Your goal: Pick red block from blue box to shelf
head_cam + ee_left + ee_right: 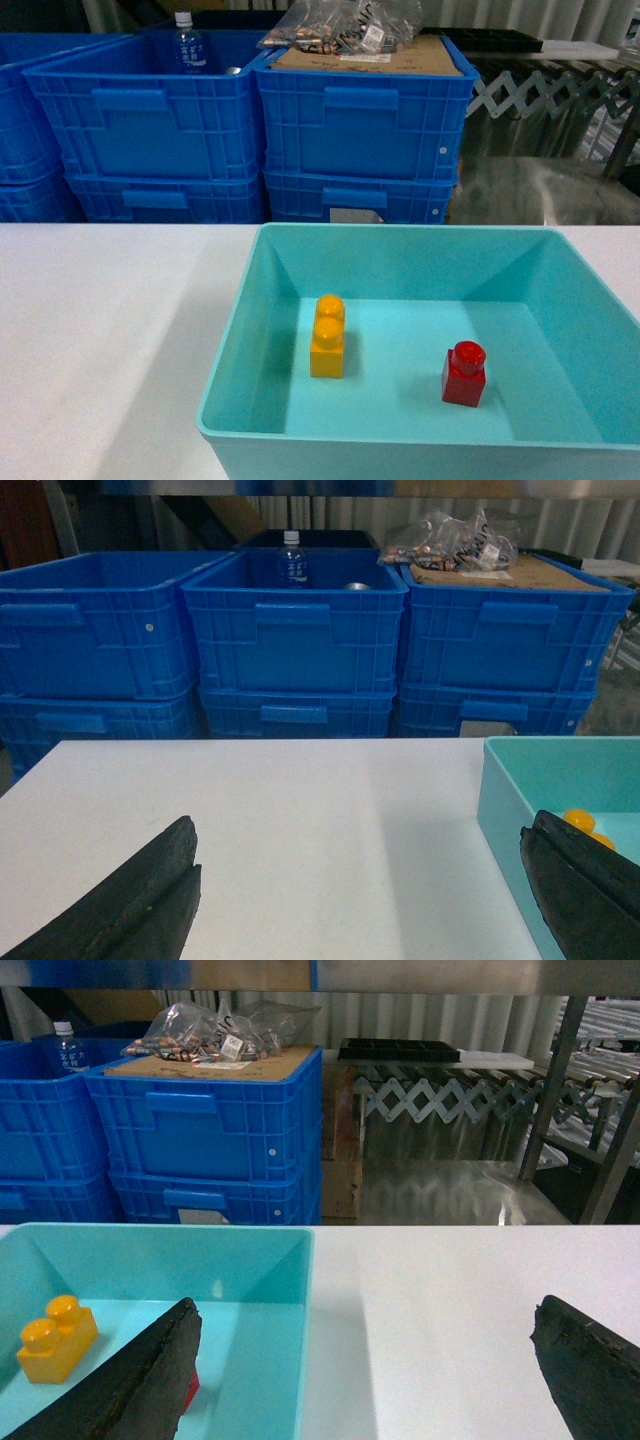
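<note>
Both tools (360,900) (365,1380) spread wide, level, low above white table (100,330), nothing grasped.

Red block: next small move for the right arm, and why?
Probably ease the right gripper left and down over the red block. Its jaws are wide open and empty. The block stands upright on the blue box floor, apart from the orange brick, and shows at the left fingertip in the right wrist view, so it is not yet between them.

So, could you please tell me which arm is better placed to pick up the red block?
Right. The red block sits in the blue box's right half, and it peeks out beside the open right end effector.
</note>
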